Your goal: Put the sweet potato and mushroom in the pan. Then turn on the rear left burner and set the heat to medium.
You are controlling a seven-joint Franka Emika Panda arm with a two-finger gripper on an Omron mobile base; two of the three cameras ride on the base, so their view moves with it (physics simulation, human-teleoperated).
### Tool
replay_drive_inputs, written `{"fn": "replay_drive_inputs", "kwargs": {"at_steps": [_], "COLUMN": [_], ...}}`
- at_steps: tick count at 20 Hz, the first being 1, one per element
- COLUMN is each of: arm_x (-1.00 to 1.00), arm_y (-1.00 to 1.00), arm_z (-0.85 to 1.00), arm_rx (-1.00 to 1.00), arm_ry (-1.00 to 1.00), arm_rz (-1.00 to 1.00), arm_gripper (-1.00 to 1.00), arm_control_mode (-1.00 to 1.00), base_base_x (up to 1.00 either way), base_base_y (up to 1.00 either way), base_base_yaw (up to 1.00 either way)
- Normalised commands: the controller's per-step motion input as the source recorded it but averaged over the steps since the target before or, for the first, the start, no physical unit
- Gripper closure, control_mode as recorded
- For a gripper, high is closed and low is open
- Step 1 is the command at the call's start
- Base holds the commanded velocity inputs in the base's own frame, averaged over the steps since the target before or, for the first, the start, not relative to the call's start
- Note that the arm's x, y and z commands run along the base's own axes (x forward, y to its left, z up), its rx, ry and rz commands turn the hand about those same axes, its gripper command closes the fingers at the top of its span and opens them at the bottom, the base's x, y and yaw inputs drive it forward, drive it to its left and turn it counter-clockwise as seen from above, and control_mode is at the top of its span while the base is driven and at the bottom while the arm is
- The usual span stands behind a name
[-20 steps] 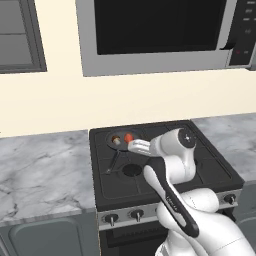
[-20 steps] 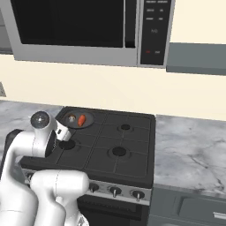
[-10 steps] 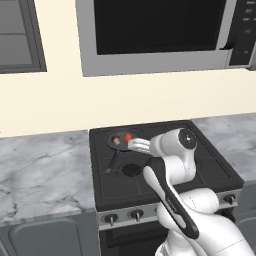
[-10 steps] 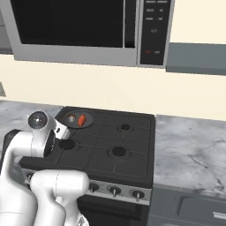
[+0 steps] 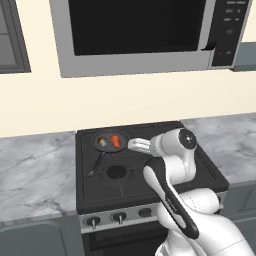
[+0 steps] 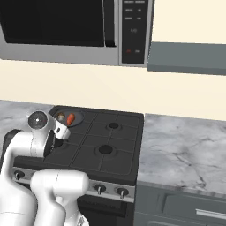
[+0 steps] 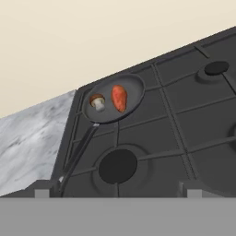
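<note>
in your left base view the pan sits on the rear left burner, holding the sweet potato beside the mushroom; right base view: your claw hovers near it, released, empty; hand view: both lie apart inside.

The white arm rises from the lower right of the left base view, elbow bent at centre, its gripper reaching left, jaws spread wide and empty.
</note>
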Motion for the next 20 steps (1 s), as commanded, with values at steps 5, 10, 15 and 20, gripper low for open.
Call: {"fn": "replay_drive_inputs", "kwargs": {"at_steps": [5, 10, 15, 20], "arm_x": [0.00, 0.00, 0.00, -0.13], "arm_y": [0.00, 0.00, 0.00, 0.08], "arm_z": [0.00, 0.00, 0.00, -0.03], "arm_rx": [0.00, 0.00, 0.00, 0.00], "arm_ry": [0.00, 0.00, 0.00, -0.08], "arm_rz": [0.00, 0.00, 0.00, -0.02], "arm_gripper": [-1.00, -1.00, -1.00, -1.00], "arm_control_mode": [1.00, 1.00, -1.00, -1.00], "base_base_x": [0.00, 0.00, 0.00, 0.00], "base_base_y": [-0.03, 0.00, 0.00, 0.00], "base_base_yaw": [0.00, 0.00, 0.00, 0.00]}}
